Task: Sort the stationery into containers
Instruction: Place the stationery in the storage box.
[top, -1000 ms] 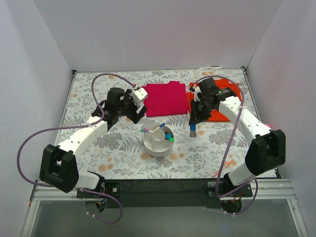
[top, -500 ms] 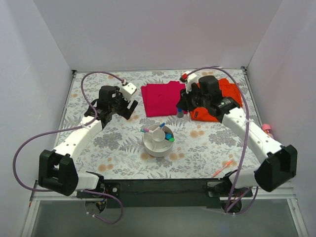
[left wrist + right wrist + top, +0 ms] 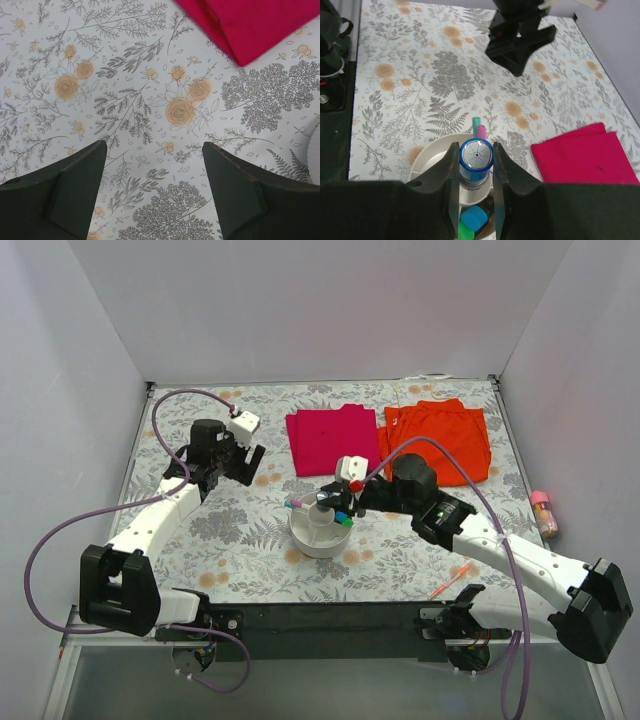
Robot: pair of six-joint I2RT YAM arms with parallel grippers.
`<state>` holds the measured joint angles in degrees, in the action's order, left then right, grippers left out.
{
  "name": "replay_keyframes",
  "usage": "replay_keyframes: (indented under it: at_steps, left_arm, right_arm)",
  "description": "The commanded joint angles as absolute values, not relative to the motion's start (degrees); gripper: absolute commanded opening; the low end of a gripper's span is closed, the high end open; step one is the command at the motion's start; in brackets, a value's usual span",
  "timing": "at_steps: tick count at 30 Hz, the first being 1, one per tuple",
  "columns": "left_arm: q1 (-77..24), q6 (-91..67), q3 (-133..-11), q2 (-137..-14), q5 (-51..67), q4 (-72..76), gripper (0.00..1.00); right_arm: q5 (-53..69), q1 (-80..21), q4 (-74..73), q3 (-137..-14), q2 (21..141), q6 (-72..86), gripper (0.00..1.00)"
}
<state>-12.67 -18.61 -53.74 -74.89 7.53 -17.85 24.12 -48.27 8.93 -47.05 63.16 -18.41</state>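
Observation:
The round white organizer (image 3: pixel 305 541) stands mid-table and holds markers with pink, green and blue caps. My right gripper (image 3: pixel 331 498) is shut on the grey-blue cylinder (image 3: pixel 475 161) and holds it upright over the organizer's central cup (image 3: pixel 470 196). Pink and green caps (image 3: pixel 479 128) stick out beyond the far rim. My left gripper (image 3: pixel 243 453) is open and empty over bare table, left of the magenta cloth; its fingers (image 3: pixel 75 186) frame only tablecloth. A thin orange pen (image 3: pixel 452 582) lies at the front right. A pink tube (image 3: pixel 543 508) lies at the right edge.
A folded magenta cloth (image 3: pixel 333 438) and an orange cloth (image 3: pixel 440 435) lie at the back. White walls close in the table on three sides. My left arm's gripper shows in the right wrist view (image 3: pixel 520 37).
My right gripper carried the grey-blue cylinder from the right of the organizer, up and to the left, to over the organizer's cup. My left gripper drew back to the left.

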Motion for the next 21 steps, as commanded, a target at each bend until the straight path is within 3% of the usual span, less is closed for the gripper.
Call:
replay_keyframes:
  at_steps: [1, 17, 19, 20, 21]
  left_arm:
    - [-12.66, -20.04, -52.38, -71.37, 7.91, -18.11, 0.78]
    - [-12.57, -20.74, -51.42, -67.24, 7.65, -20.04, 0.78]
    - [-12.57, -21.0, -51.33, -67.06, 7.73, -20.04, 0.78]
    - [-12.57, -21.01, -51.24, -67.06, 7.82, -20.04, 0.78]
    - [-12.57, -21.01, -51.15, -66.97, 7.91, -20.04, 0.78]
  right_arm:
    - [26.89, -51.76, 18.53, -45.0, 63.27, -22.06, 0.01]
    - [29.53, -55.37, 22.76, -46.67, 75.41, -22.41, 0.01]
    - [29.53, -55.46, 22.59, -46.93, 75.85, -22.67, 0.1]
    - [29.62, -55.37, 22.67, -46.93, 75.94, -22.76, 0.24]
    - [29.71, -55.37, 22.59, -46.85, 75.94, -22.94, 0.29]
